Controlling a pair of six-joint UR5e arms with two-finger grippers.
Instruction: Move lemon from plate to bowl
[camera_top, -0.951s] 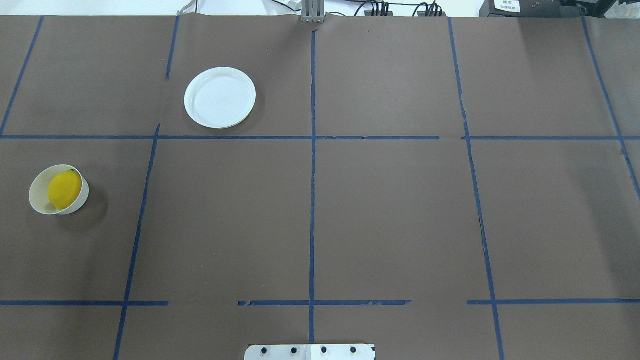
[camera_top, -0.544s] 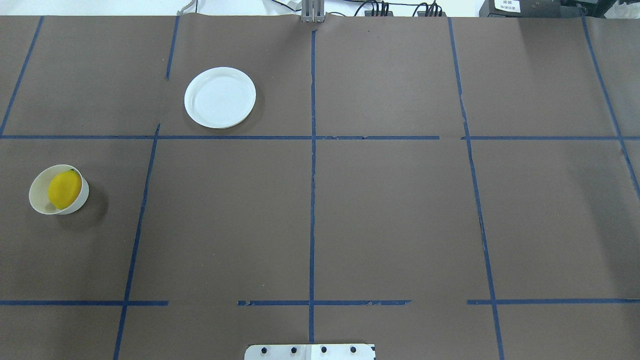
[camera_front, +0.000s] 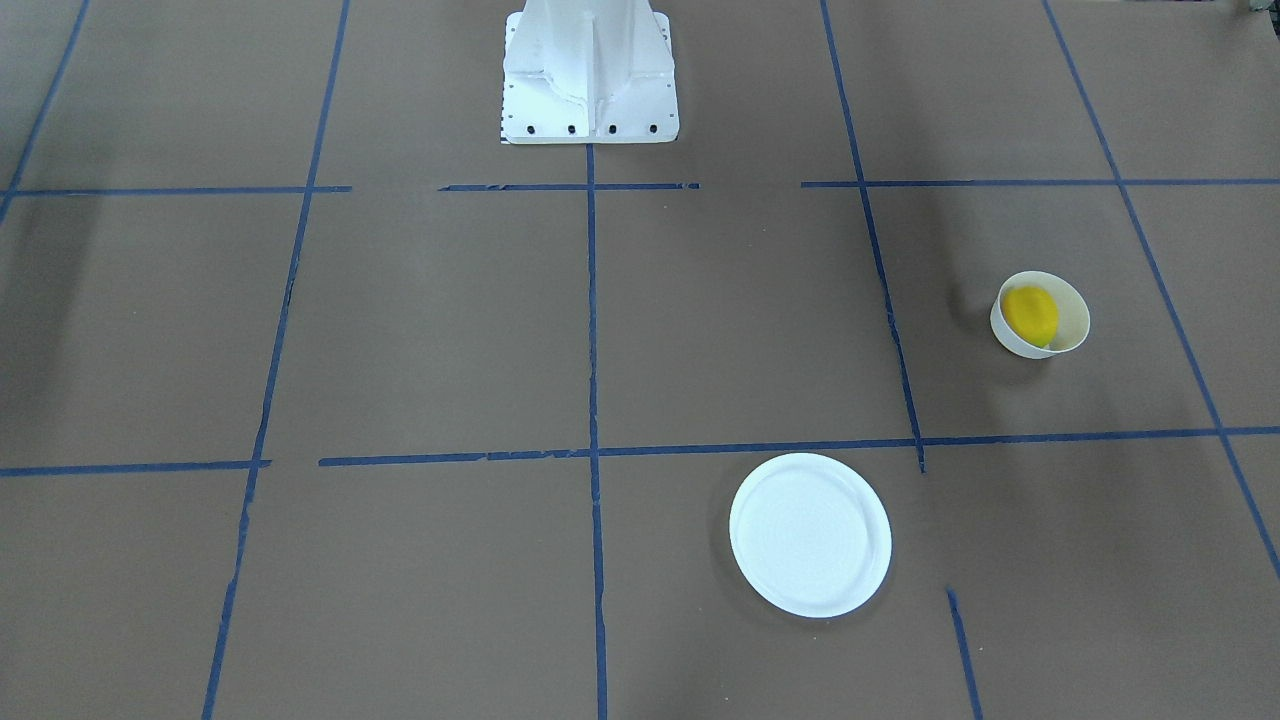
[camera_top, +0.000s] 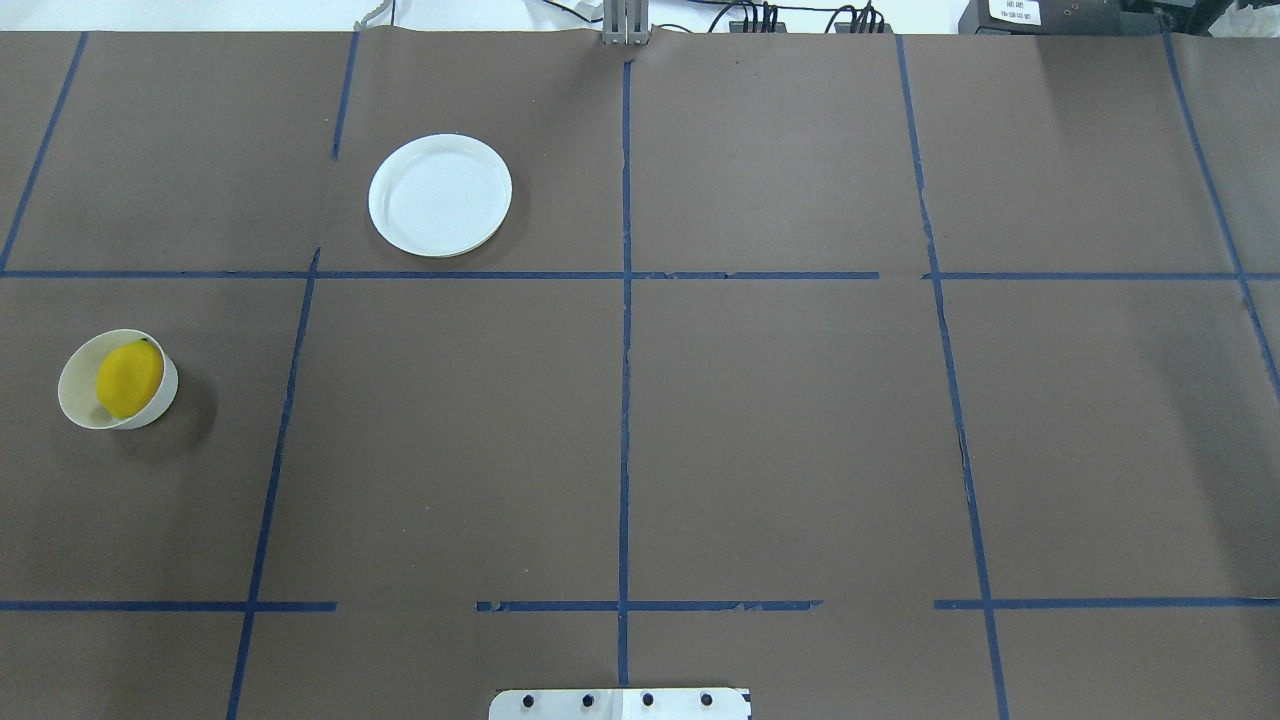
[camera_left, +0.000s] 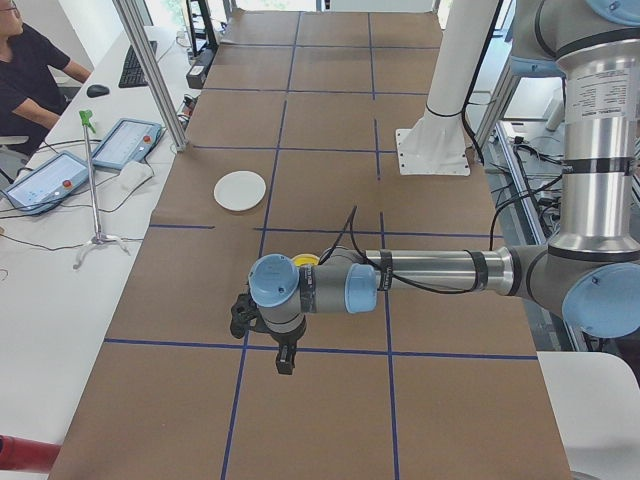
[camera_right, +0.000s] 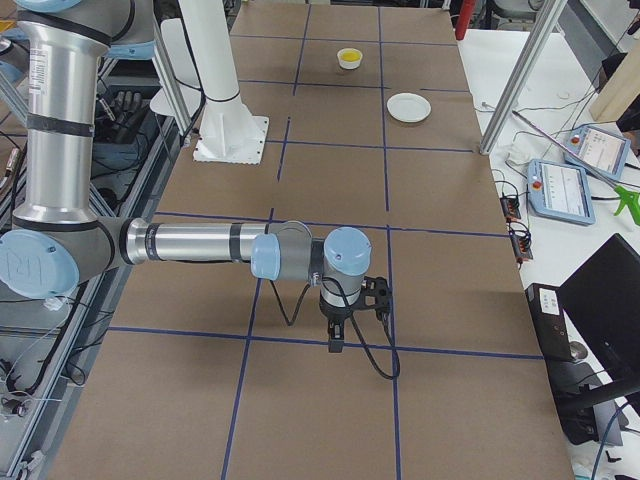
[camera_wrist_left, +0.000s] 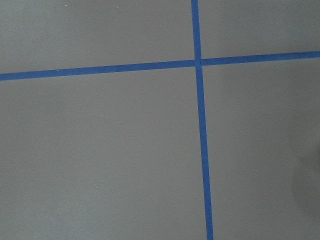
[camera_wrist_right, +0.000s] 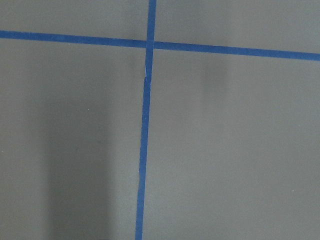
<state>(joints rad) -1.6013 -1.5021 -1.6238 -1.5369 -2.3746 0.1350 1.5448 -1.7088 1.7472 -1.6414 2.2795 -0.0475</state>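
The yellow lemon (camera_top: 130, 379) lies inside the small white bowl (camera_top: 72, 400) at the table's left side; it also shows in the front view (camera_front: 1030, 314) inside the bowl (camera_front: 1076, 322). The flat white plate (camera_top: 440, 195) (camera_front: 810, 533) is empty, farther back and to the right of the bowl. My left gripper (camera_left: 285, 360) shows only in the exterior left view, held above the table near the bowl end; I cannot tell if it is open. My right gripper (camera_right: 337, 345) shows only in the exterior right view, far from both dishes; I cannot tell its state.
Brown paper with blue tape lines (camera_top: 625, 400) covers the table. The robot's white base (camera_front: 588, 75) stands at the table's middle edge. Both wrist views show only paper and tape. An operator (camera_left: 25, 70) and tablets (camera_left: 125, 142) are beside the table.
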